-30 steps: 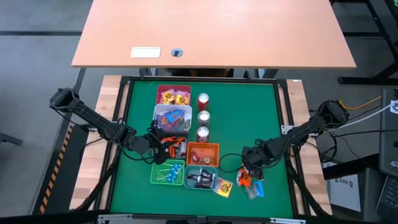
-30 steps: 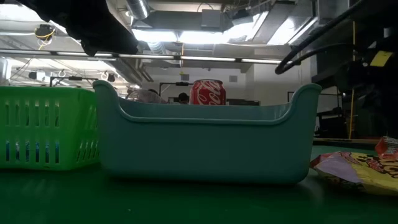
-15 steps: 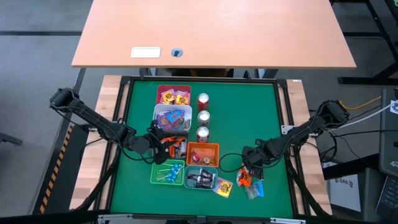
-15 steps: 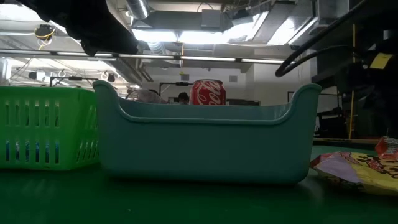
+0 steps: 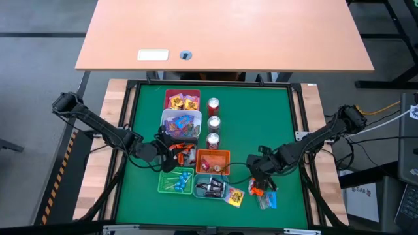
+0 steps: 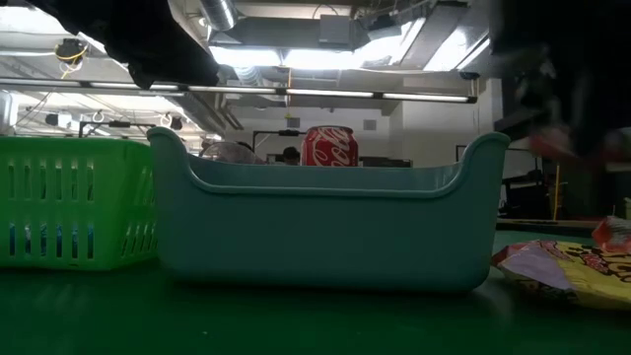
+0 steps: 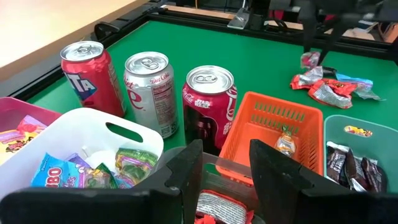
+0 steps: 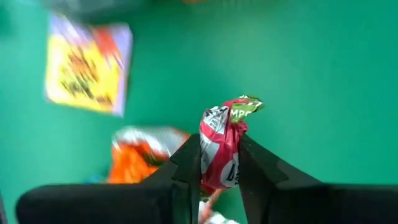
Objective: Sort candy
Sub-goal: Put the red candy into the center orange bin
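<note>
I count three soda cans (image 5: 213, 123) standing in a row on my table (image 5: 261, 117). Six bins sit beside them: one magenta bin (image 5: 167, 96), one white bin (image 5: 164, 119), one grey bin, one orange bin (image 5: 226, 155), one green bin (image 5: 160, 182) and one teal bin (image 5: 198, 194). A single yellow candy packet (image 5: 234, 195) lies apart, next to one small heap of loose wrapped candy (image 5: 263, 194). One pink sweet (image 8: 221, 149) is in my right jaws.

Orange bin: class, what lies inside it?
In the orange bin, two small wrapped sweets show on the floor. The near part is hidden behind the left pincer.
</note>
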`<act>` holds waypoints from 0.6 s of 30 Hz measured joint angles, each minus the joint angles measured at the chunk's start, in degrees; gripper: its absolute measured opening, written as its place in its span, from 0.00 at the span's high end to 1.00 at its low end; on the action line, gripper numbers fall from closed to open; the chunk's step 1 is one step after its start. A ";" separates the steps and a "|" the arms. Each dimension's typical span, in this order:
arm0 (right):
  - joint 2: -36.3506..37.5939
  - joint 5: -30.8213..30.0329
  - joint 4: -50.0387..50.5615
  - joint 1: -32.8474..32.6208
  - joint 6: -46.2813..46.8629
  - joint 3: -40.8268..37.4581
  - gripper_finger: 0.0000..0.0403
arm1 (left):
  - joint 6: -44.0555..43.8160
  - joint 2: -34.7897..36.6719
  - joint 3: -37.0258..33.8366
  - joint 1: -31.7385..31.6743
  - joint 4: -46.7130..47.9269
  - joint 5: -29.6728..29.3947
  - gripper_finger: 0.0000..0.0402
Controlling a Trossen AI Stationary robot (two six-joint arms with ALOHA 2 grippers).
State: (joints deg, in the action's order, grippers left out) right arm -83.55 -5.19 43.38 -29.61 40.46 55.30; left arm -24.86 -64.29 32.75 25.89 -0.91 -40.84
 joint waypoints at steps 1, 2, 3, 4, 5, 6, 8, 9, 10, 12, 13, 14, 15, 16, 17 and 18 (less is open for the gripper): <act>0.00 -1.28 -0.45 0.00 -0.55 0.91 0.81 | 0.00 0.00 0.00 0.00 0.00 0.00 0.70; 0.00 -2.67 -1.04 0.00 -1.36 1.70 0.80 | 0.00 0.00 0.00 0.02 0.00 0.00 0.70; 0.00 -4.01 -2.12 0.00 -1.98 2.19 0.80 | 0.00 0.00 0.00 0.02 0.00 0.00 0.70; 0.00 -5.25 -3.64 0.00 -2.82 2.52 0.80 | 0.00 0.00 0.00 0.00 0.00 0.00 0.70; 0.00 -6.58 -5.50 0.00 -3.69 2.66 0.80 | 0.00 0.00 0.00 0.02 0.00 0.00 0.70; 0.00 -7.80 -7.31 0.00 -4.80 2.70 0.80 | 0.00 0.00 0.00 0.02 0.00 0.00 0.70; 0.00 -10.13 -11.49 0.00 -7.10 2.70 0.80 | 0.00 0.00 0.00 0.02 0.00 0.00 0.70; 0.00 -11.09 -13.35 0.00 -8.38 2.70 0.80 | 0.00 0.00 0.00 0.02 0.00 0.00 0.70; 0.00 -12.21 -15.17 0.00 -9.73 2.70 0.80 | 0.00 0.00 0.00 0.02 0.00 0.00 0.70; 0.00 -14.79 -18.74 0.00 -12.32 2.70 0.80 | 0.00 0.00 0.00 0.02 0.00 0.00 0.70; 0.00 -16.14 -20.23 0.00 -13.44 2.70 0.80 | 0.00 0.00 0.00 0.02 0.00 0.00 0.70; 0.01 -17.45 -21.47 0.00 -14.49 2.71 0.80 | 0.00 0.00 0.00 0.02 0.00 0.00 0.70; 0.00 -18.48 -22.49 0.00 -15.40 2.72 0.80 | 0.00 0.00 0.00 0.02 0.00 0.00 0.70; 0.00 -19.10 -23.37 0.00 -15.68 2.72 0.80 | 0.00 0.00 0.00 0.02 0.00 0.00 0.70; 0.00 -19.59 -24.08 0.00 -15.94 2.72 0.80 | 0.00 0.00 0.00 0.02 0.00 0.00 0.70; 0.00 -19.99 -24.40 0.05 -16.33 2.72 0.80 | 0.00 0.00 0.00 0.01 0.00 0.00 0.70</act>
State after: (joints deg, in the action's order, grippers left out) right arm -83.55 -25.18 18.98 -29.56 24.13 58.02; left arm -24.86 -64.29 32.75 25.90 -0.91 -40.84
